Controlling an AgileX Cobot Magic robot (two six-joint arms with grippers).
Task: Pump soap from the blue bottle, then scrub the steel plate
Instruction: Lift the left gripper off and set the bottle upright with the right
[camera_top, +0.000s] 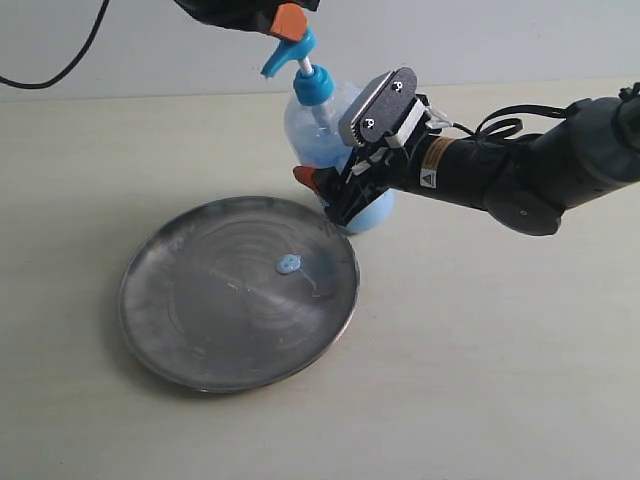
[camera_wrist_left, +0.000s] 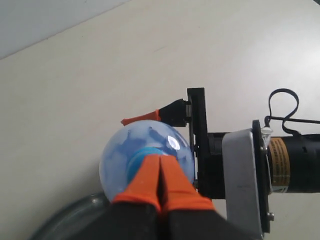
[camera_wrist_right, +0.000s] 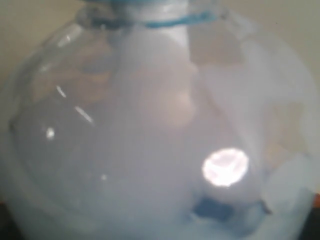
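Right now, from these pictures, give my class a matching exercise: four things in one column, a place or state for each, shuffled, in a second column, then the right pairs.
Column one
1. soap blob
2. blue bottle
3. left tool
4. right tool

Column two
A. closed round the bottle's body
B. lying on the steel plate
C. tilted just beyond the plate's rim
D. fingers together, above the pump head

Pairs: 1-B, 2-C, 3-D, 4-A
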